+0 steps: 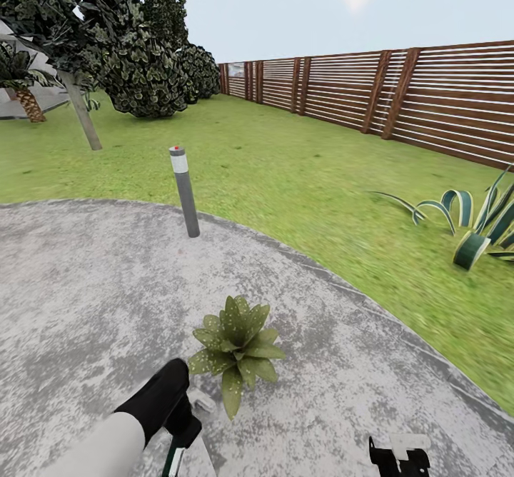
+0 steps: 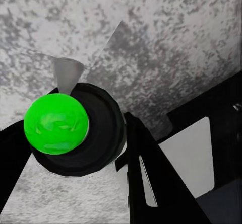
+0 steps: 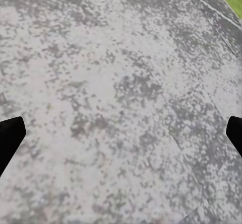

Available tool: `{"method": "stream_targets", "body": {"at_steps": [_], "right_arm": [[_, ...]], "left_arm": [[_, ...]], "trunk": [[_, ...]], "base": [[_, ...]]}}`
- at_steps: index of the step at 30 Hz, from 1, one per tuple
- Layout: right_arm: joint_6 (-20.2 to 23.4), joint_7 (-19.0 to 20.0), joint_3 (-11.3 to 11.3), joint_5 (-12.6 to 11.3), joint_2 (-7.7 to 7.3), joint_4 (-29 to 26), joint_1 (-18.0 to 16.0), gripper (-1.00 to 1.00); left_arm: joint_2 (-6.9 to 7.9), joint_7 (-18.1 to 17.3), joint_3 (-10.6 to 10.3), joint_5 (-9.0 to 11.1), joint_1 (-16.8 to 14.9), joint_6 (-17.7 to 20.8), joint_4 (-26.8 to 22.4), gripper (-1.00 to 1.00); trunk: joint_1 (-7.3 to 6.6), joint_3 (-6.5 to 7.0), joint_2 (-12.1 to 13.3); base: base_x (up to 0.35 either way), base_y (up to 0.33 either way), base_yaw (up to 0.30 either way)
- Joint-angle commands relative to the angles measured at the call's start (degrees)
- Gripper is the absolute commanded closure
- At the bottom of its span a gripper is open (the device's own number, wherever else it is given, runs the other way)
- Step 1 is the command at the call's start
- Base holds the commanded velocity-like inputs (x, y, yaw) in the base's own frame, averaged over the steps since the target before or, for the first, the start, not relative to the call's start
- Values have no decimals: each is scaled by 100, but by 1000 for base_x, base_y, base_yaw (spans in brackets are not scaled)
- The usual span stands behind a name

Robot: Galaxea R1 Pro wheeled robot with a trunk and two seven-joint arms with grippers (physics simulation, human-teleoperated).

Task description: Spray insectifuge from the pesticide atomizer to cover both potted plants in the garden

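Head view is looking out over round grey mottled paving (image 1: 86,298) edged by lawn (image 1: 285,170), with a potted plant (image 1: 237,348) sitting on the stone just ahead of the robot, its speckled pointed leaves spreading low. The left gripper (image 1: 180,440) is reaching in near that plant, and the pesticide atomizer (image 2: 68,128) is sitting clamped between its black fingers (image 2: 151,183), green rounded cap and black body facing the left wrist camera. The right gripper (image 3: 121,133) is hanging over bare paving, its fingertips spread wide apart and holding nothing. A grey bollard light (image 1: 184,190) is standing at the paving's edge, a striped curling-leaf plant (image 1: 475,223) is growing beside the brown slat fence (image 1: 400,95), and dark shrubs (image 1: 153,63) are lining the far lawn.
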Motion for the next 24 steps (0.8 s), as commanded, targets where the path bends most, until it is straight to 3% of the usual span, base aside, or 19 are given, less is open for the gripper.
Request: {"method": "stream_targets", "body": {"at_steps": [1,2,4,6,9,12,15,20,24], "right_arm": [[-17,-19,-44,61,1,6,-4,-100],[-17,-19,-44,61,1,6,-4,-100],[-17,-19,-44,61,1,6,-4,-100],[-17,-19,-44,61,1,6,-4,-100],[-17,-19,-44,61,1,6,-4,-100],[-17,-19,-44,61,1,7,-4,-100],[-17,-19,-44,61,1,7,-4,-100],[-17,-19,-44,61,1,6,-4,-100],[-17,-19,-44,61,1,6,-4,-100]], "left_arm": [[-44,-53,-9,-76,-2,7,-20,100],[-165,124,-10,-89,-2,6,-30,100],[-172,496,10,-62,-2,6,6,100],[-104,612,21,-44,43,-97,61,100],[67,620,74,-26,220,-441,78,100],[186,610,82,140,245,-485,78,100],[175,601,73,300,195,-476,21,100],[142,542,74,325,10,-422,-8,100],[213,524,78,319,-84,-429,51,100]], "trunk": [[-1,-5,-2],[-1,-5,-2],[-1,-5,-2],[-1,-5,-2],[-1,-5,-2],[-1,-5,-2],[-1,-5,-2],[-1,-5,-2],[-1,-5,-2]], "base": [[0,0,0],[0,0,0],[0,0,0],[0,0,0],[0,0,0],[0,0,0],[0,0,0],[0,0,0],[0,0,0]]}}
